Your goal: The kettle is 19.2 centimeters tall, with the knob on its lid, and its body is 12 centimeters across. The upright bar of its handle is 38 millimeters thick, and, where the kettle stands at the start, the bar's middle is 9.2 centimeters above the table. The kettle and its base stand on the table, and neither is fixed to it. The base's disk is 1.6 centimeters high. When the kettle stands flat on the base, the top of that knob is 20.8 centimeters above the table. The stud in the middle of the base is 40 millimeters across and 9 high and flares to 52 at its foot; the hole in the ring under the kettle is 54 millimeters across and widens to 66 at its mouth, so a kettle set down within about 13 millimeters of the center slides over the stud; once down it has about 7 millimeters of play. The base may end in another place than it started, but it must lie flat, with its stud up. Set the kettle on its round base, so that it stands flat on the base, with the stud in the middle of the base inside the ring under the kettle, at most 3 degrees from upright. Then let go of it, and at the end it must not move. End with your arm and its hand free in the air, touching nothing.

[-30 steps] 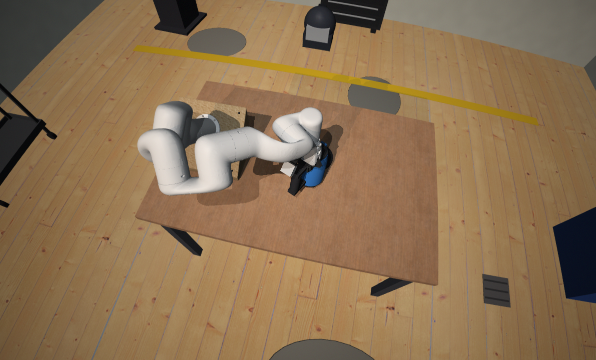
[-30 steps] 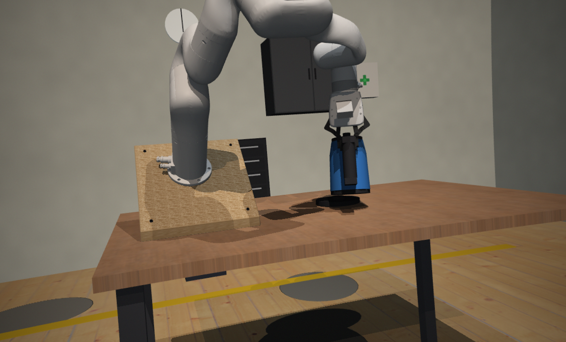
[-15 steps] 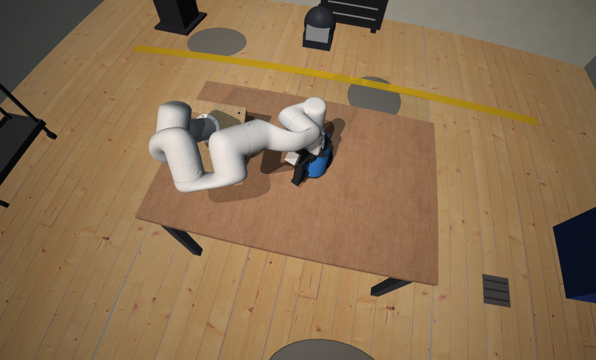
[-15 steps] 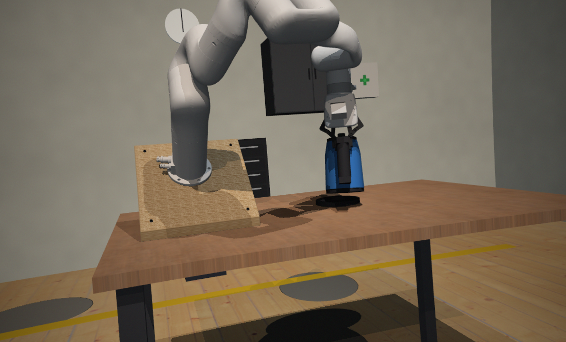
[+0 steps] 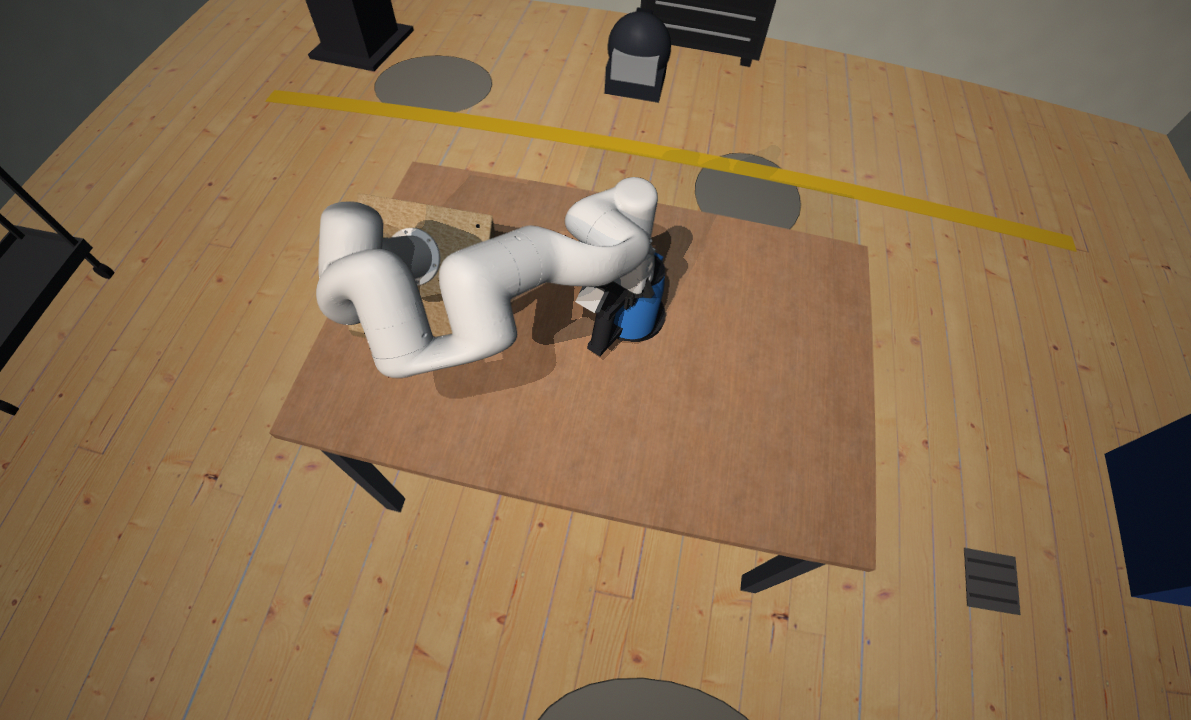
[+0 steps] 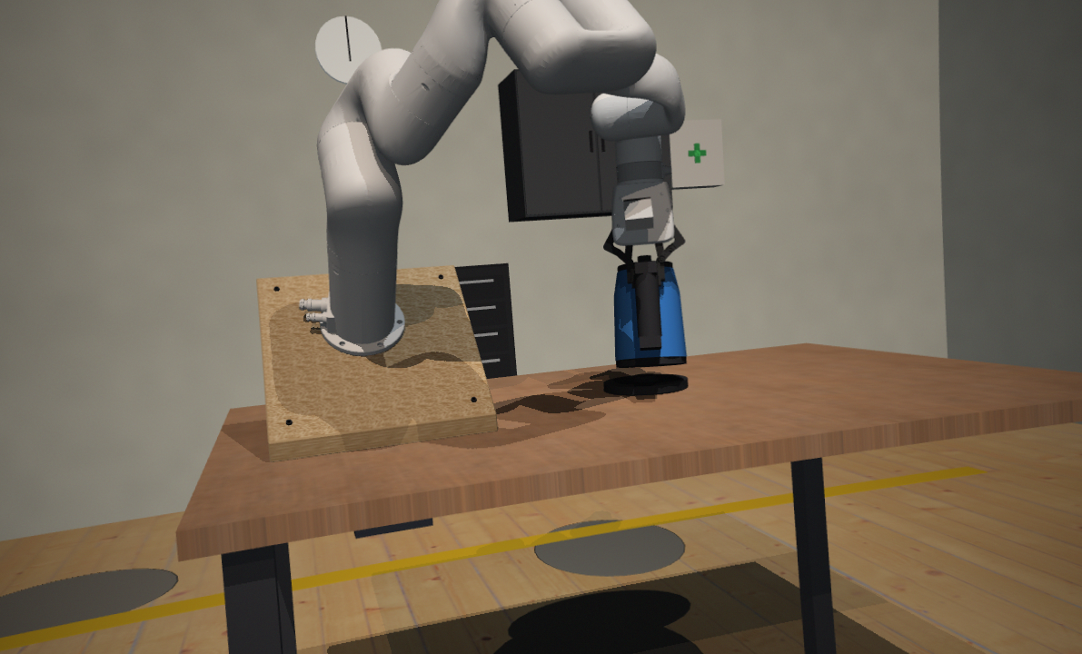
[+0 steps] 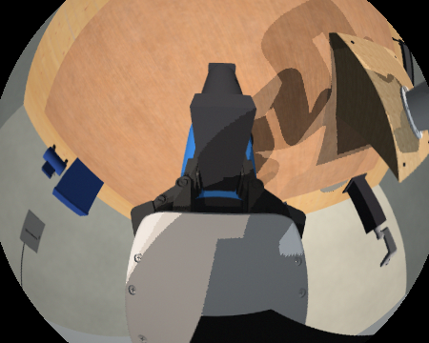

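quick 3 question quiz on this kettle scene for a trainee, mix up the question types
1. True or false: the kettle rests flat on the base.
2. The hand is: A open, B shut on nothing, C shut on the kettle's handle.
3. Fill in: in the exterior view the kettle hangs ___ the base.

Key: 1 false, a gap shows under it. 2 C. 3 above.

Blue kettle (image 6: 649,317) upright, just above base (image 6: 644,384).
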